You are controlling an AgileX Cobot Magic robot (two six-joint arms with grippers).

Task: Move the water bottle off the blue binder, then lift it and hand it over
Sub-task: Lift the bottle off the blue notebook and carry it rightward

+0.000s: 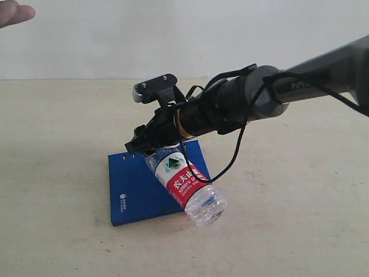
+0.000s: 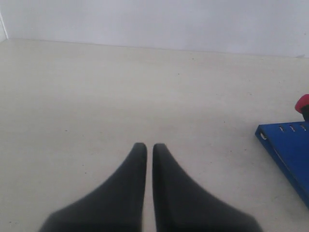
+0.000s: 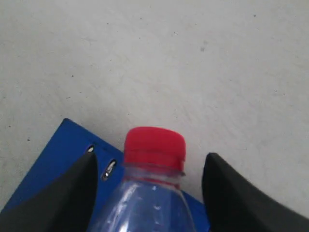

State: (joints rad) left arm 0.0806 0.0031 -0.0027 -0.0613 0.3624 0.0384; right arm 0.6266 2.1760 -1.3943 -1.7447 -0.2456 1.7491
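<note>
The water bottle (image 1: pixel 184 179) lies slanted across the blue binder (image 1: pixel 132 184), its clear base past the binder's near right edge. My right gripper (image 1: pixel 144 144) reaches in from the right and covers the cap end. In the right wrist view its two dark fingers flank the bottle's shoulder, closing on it (image 3: pixel 150 155), the red cap (image 3: pixel 154 145) sticking out beyond them over the binder's slotted edge (image 3: pixel 63 145). My left gripper (image 2: pixel 146 145) hovers shut and empty over bare table, with the binder's corner (image 2: pixel 289 145) and the red cap (image 2: pixel 303 104) at the picture's edge.
A person's fingers (image 1: pixel 14 12) show at the top left corner of the exterior view. The tabletop (image 1: pixel 288 231) is pale beige, with a white wall behind. A black cable (image 1: pixel 233 156) hangs in a loop from the right arm over the bottle.
</note>
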